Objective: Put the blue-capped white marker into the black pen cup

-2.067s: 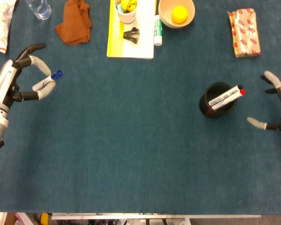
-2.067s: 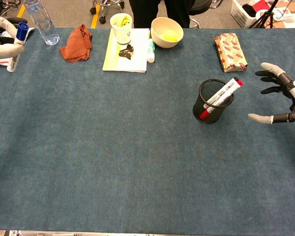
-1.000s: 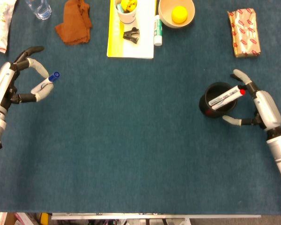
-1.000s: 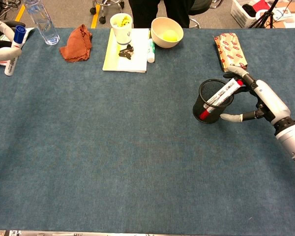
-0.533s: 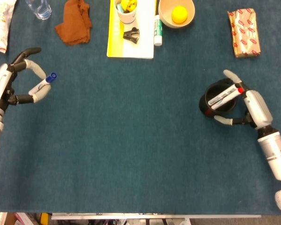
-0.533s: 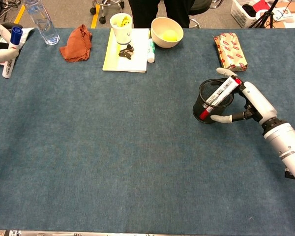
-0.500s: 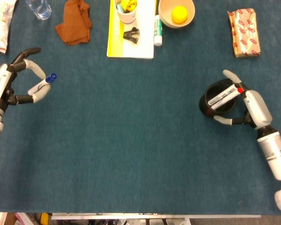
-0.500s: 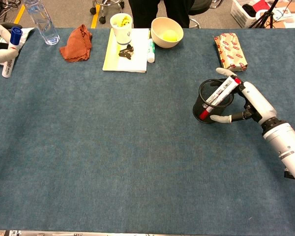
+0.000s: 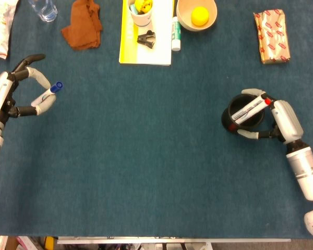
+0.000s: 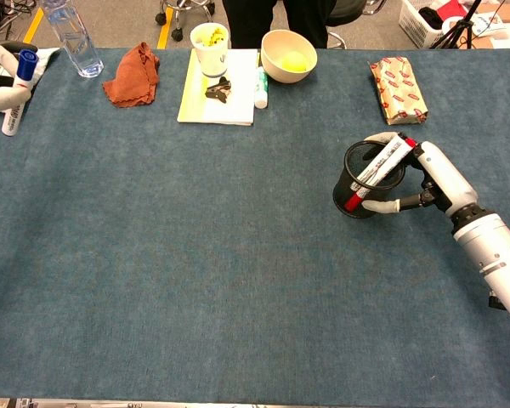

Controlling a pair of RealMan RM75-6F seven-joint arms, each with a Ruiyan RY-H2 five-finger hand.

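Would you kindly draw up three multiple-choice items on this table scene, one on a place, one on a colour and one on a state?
1. Where is the blue-capped white marker?
A. in the left hand
B. in the black pen cup
C. on the yellow pad

2. What colour is the cap of the marker in the black pen cup?
A. green
B. red
C. blue

3. What is the right hand doing?
A. lying flat on the table
B. holding the cloth
C. gripping the pen cup

Answers: 1 A, the fingers pinch it; 2 B, the red tip shows at the rim; 3 C, the fingers wrap the cup.
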